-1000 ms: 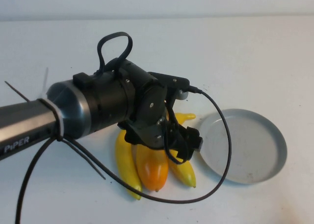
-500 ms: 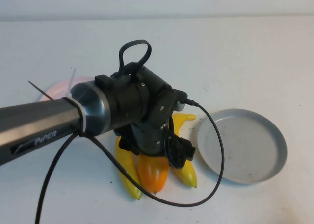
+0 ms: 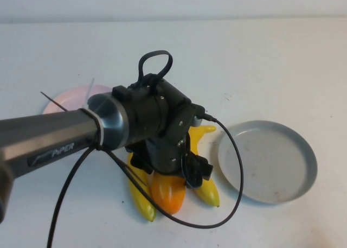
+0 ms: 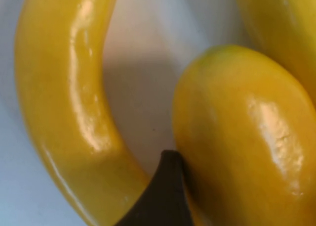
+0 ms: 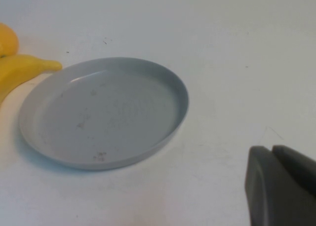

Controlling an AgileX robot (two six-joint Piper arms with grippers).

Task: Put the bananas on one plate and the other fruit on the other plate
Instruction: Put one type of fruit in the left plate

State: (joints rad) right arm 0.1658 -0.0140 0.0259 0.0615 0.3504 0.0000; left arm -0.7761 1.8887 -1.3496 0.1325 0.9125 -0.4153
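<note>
Two bananas lie at the table's middle, one (image 3: 139, 198) left and one (image 3: 206, 189) right of an orange-yellow fruit (image 3: 168, 194). My left gripper (image 4: 247, 186) is low over this pile, open around the plump fruit (image 4: 242, 132). One dark fingertip (image 4: 165, 191) sits between that fruit and a banana (image 4: 64, 102); the other finger is out of view. A second plump fruit is hidden. The grey plate (image 3: 268, 162) lies to the right and the pink plate (image 3: 68, 100) peeks out behind the left arm. My right gripper (image 5: 276, 186) is shut and empty, near the grey plate (image 5: 103, 112).
The left arm's black cable (image 3: 233, 172) loops over the table between the fruit and the grey plate. A banana tip (image 5: 29, 67) lies close to the grey plate's rim. White table lies all around.
My left arm has moved right and lower over the fruit pile. The pink plate now shows behind it. The fruit and grey plate have not moved.
</note>
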